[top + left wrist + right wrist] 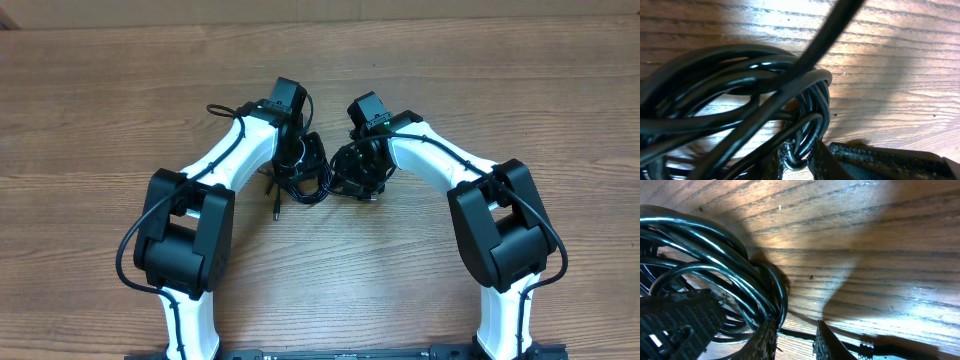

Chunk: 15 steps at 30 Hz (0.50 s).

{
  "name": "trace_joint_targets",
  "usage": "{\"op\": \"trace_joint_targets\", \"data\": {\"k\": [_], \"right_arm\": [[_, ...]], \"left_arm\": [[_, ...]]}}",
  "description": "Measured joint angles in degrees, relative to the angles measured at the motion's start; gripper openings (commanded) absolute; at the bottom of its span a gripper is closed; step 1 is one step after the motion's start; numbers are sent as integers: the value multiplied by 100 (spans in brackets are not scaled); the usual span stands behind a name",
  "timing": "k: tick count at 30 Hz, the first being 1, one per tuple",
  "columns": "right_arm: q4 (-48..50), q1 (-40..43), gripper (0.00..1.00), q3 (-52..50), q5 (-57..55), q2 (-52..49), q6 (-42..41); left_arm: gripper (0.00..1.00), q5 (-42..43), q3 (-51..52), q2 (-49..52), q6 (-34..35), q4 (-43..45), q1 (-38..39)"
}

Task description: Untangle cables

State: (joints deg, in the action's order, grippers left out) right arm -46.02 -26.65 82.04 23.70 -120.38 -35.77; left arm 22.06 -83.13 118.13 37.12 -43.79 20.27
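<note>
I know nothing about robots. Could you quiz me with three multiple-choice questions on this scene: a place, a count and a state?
1. Where does the bunch of thin black cables lie on the brown wooden table? A at the left edge; B in the middle; C in the far right corner.
2. How many white robot arms reach toward it? A one; B three; C two.
3. The cables are: A in overlapping loops; B laid out straight; C cut apart.
Answers: 1 B, the overhead view shows it mid-table; 2 C, one arm comes in from each side; 3 A, both wrist views show crossing loops.

Tangled cables (312,188) centrally; bare table (100,100) around.
</note>
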Motion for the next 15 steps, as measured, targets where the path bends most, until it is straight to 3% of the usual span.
{"op": "trace_joint_targets", "data": {"k": [4,11,12,15], "right_arm": [[-2,0,24,0,-22,0,0],[-4,2,24,-2,-63,0,-2],[-7,4,24,-11,-76,0,0],[-7,4,24,-15,-83,0,0]], "left_arm": [[26,-24,0,33,7,-26,0],[11,-2,0,208,-28,-17,39],[4,-13,0,212,-35,-7,39],[4,-11,0,212,-85,17,39]]}}
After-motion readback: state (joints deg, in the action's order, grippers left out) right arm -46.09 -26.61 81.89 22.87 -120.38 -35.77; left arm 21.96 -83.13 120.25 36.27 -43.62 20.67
